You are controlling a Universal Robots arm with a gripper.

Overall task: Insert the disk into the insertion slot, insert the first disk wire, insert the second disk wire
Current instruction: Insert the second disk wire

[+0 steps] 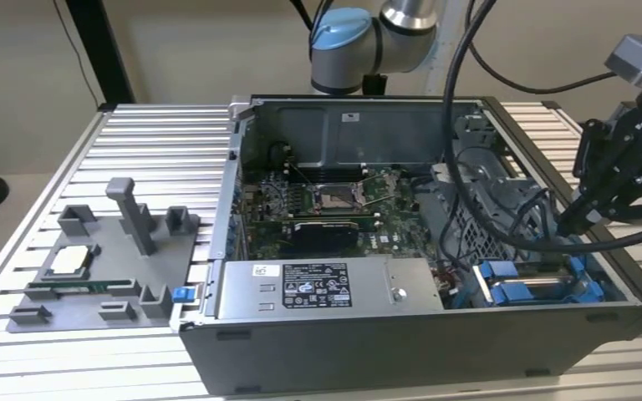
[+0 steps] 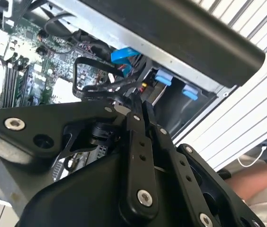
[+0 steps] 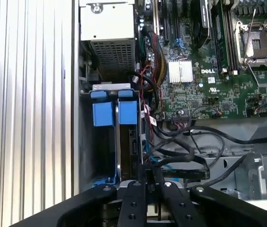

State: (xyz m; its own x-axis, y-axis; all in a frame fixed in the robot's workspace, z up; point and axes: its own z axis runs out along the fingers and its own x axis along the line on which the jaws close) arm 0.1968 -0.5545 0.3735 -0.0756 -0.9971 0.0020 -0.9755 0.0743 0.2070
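Observation:
The insertion slot (image 1: 497, 292) is the bay with blue rails at the case's corner nearest the exterior view's right. The silver disk (image 1: 544, 281) lies between those rails. In the first wrist view the slot's blue clips (image 3: 102, 113) stand beside a bundle of black wires (image 3: 181, 151). My gripper (image 1: 580, 219) hangs over the case's right side, just above the slot. Its fingers (image 2: 138, 142) are pressed together, shut, and the tips (image 3: 147, 171) sit among the black wires (image 2: 93, 90). Whether a wire is pinched between them I cannot tell.
A silver box with a black-and-white label (image 1: 321, 288) fills the case's front. The motherboard (image 1: 321, 200) lies behind it. A grey fixture with blocks (image 1: 109, 259) stands on the ribbed table (image 1: 154, 134) at the exterior view's left. A person's arm (image 2: 261, 184) rests beyond the table.

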